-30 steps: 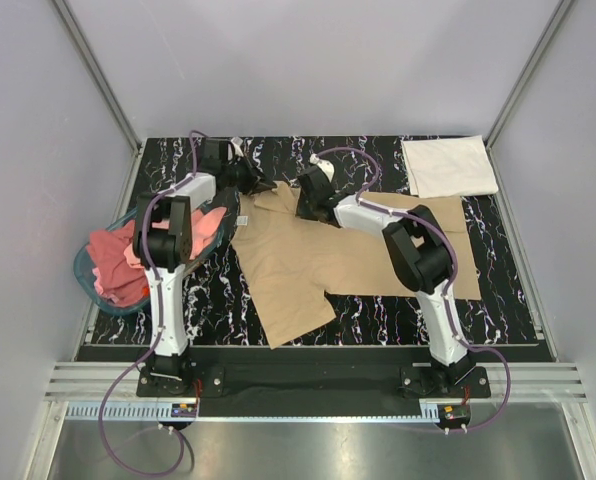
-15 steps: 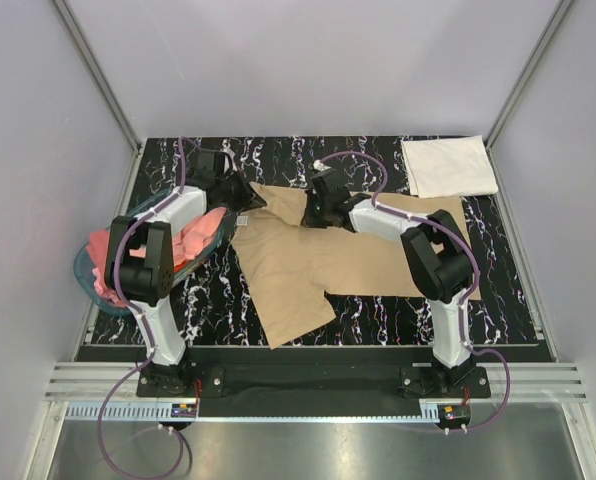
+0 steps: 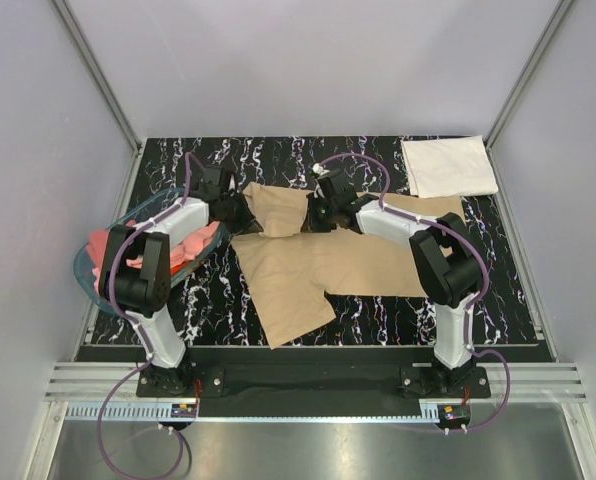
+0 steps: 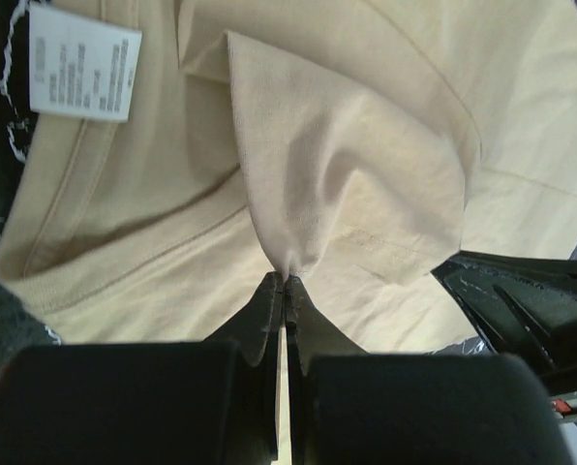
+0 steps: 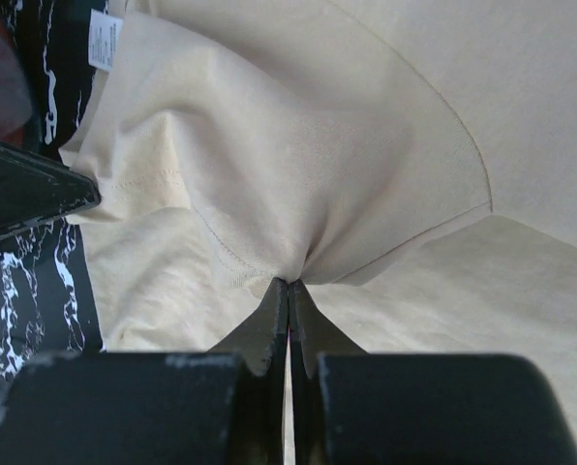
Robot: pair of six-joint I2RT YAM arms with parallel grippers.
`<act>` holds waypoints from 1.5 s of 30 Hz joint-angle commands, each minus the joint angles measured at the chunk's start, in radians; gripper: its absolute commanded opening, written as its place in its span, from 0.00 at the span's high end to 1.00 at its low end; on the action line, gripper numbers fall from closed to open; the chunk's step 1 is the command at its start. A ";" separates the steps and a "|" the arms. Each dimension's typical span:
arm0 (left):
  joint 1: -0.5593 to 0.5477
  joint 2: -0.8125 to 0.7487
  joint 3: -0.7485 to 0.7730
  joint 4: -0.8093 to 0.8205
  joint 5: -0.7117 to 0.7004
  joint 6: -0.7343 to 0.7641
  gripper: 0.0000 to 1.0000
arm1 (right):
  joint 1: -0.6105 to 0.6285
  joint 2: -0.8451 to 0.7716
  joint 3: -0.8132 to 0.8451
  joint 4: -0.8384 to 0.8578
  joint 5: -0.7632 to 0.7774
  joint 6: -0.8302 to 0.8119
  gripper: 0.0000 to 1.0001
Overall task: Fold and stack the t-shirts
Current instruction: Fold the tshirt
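While the white t-shirt [image 3: 448, 166] is lying folded, my left end effector [image 4: 287, 281] and right end effector [image 5: 288, 283] are pinching the unfolded tan t-shirt [image 3: 328, 262].

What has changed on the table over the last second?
Both the left gripper and right gripper, staying shut on the tan t-shirt, drew its far edge toward the near side, starting a fold. The folded white t-shirt, the basket and its pink t-shirts have not moved.
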 commanded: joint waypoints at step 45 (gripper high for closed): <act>0.093 0.674 1.017 -0.253 -0.128 0.242 0.61 | -0.342 -0.052 0.094 -0.250 0.081 -0.017 0.66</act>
